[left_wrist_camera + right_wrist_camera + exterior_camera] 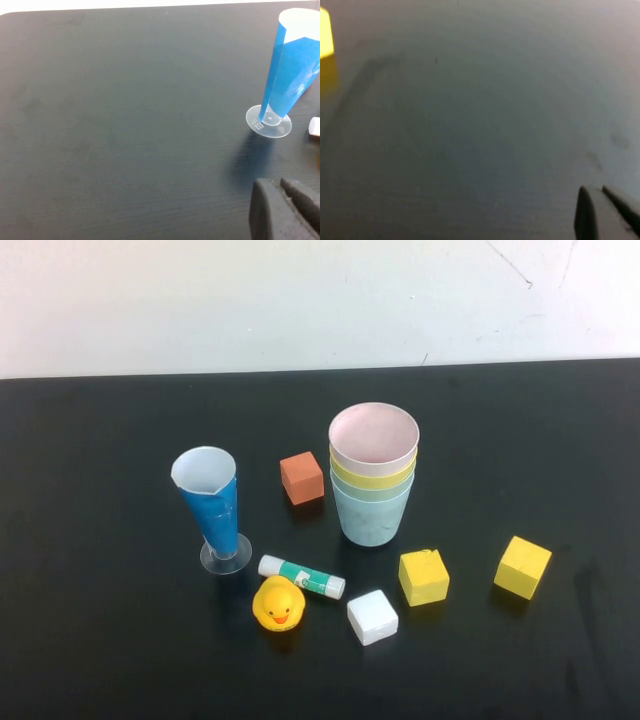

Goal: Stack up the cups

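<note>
Looking down, I see all four cups (373, 475) stacked; left tool (285, 197) and right tool (605, 207) clenched, empty, low over the counter (100, 640); nothing left, I think.

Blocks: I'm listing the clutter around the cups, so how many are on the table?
4: orange-red block left of the cup stack; white block before it; two yellow blocks at front right.

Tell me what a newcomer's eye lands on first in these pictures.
The stack of cups stands mid-table, pink nested on top, then yellow, green and light blue. To its left rises the tall blue cone cup on a clear base, with the rubber duck in front. The left gripper and right gripper are both shut, holding nothing, over bare table.
</note>
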Tool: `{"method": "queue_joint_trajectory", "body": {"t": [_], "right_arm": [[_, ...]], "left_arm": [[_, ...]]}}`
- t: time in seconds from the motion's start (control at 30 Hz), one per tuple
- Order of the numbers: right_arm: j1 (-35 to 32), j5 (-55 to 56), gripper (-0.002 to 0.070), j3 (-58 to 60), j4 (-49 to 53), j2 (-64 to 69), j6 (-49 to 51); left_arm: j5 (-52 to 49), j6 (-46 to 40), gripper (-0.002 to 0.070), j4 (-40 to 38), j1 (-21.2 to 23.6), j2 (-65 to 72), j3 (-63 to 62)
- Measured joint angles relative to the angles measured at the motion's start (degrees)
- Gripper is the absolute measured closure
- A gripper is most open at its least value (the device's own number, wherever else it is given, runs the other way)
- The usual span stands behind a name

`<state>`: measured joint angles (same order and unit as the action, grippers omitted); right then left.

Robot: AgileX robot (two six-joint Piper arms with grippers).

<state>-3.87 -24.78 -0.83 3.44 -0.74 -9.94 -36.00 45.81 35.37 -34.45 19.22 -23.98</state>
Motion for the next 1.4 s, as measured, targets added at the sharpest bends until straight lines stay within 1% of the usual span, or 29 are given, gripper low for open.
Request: {"method": "queue_joint_trajectory", "body": {"t": [0.13, 0.4, 1.2, 1.27, 1.4], "right_arm": [[0.7, 4.25, 0.0678, 1.87, 0.58, -0.04, 0.99], [3.87, 4.97, 0.0678, 2.09, 0.58, -0.04, 1.2], [4.07, 4.97, 0.0678, 2.09, 0.58, -0.04, 1.2], [4.07, 4.97, 0.0678, 2.09, 0.58, -0.04, 1.2], [4.07, 4.97, 0.0678, 2.09, 0.58, -0.04, 1.2]], "left_arm": [[0.0, 0.0, 0.0675, 0.0, 0.0, 0.0, 0.0], [0.0, -0.03, 0.0675, 0.0, 0.0, 0.0, 0.0], [0.0, -0.03, 0.0675, -0.22, 0.0, 0.0, 0.0], [0.0, -0.13, 0.0675, -1.73, 0.0, 0.0, 0.0], [-2.91, -1.09, 0.0675, -11.36, 0.31, 0.0, 0.0]]}}
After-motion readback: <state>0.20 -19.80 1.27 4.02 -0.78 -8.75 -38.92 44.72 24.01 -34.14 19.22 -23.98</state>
